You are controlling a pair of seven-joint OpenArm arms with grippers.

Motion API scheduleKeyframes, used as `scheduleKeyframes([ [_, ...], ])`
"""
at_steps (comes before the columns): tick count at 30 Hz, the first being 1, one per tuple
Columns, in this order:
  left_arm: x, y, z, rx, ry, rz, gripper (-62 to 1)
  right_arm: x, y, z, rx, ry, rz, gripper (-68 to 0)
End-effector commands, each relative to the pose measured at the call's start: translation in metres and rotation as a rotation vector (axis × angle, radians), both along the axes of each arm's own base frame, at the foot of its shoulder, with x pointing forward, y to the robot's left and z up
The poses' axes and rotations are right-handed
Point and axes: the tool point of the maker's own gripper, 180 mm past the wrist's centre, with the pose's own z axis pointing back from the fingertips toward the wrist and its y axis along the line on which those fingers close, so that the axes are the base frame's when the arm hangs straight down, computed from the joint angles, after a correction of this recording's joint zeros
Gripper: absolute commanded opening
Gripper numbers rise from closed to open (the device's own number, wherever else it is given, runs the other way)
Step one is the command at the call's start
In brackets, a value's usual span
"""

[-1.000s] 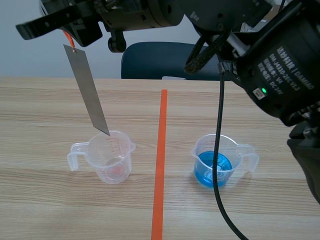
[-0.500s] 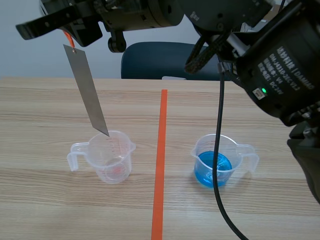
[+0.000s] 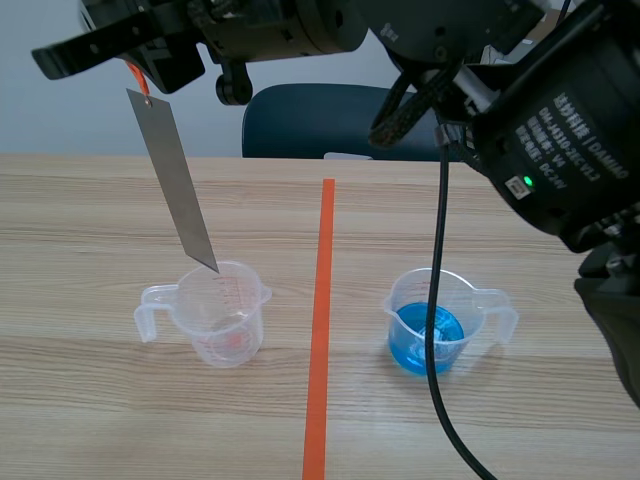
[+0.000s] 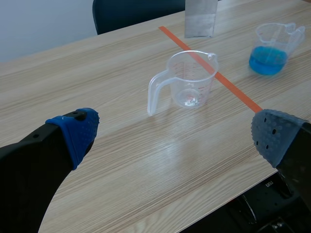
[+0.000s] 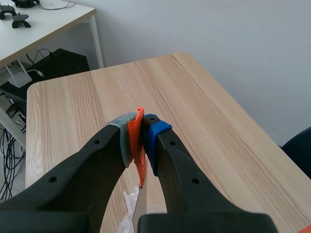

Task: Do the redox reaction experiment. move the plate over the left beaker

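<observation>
A thin grey metal plate (image 3: 178,185) hangs tilted from an orange tab (image 3: 135,75). My right gripper (image 3: 135,62), reaching across from the right, is shut on that tab. The plate's lower tip sits at the rim of the clear, nearly empty left beaker (image 3: 222,315). In the right wrist view the right gripper (image 5: 138,126) pinches the orange tab (image 5: 139,148), with the plate (image 5: 141,208) dangling below. My left gripper (image 4: 175,138) stands open, low and well short of the left beaker (image 4: 190,80), with the plate (image 4: 200,18) above it.
A second beaker (image 3: 432,322) with blue liquid stands right of the orange tape line (image 3: 320,330). A black cable (image 3: 435,300) hangs in front of it. A dark chair (image 3: 320,120) is behind the table's far edge.
</observation>
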Motion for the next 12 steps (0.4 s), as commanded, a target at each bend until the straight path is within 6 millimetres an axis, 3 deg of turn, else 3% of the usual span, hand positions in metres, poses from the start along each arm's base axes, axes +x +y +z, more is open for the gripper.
scheduleKeyframes([
  [1, 0.0026, -0.0015, 0.0083, -0.019, -0.031, 0.002, 1.4, 0.0028, -0.0016, 0.0102, 0.023, -0.026, -0.004, -67.6],
  [12, 0.0026, -0.0016, 0.0084, -0.019, -0.032, 0.001, 1.4, 0.0053, -0.0031, 0.0089, 0.007, -0.042, -0.018, -67.6],
])
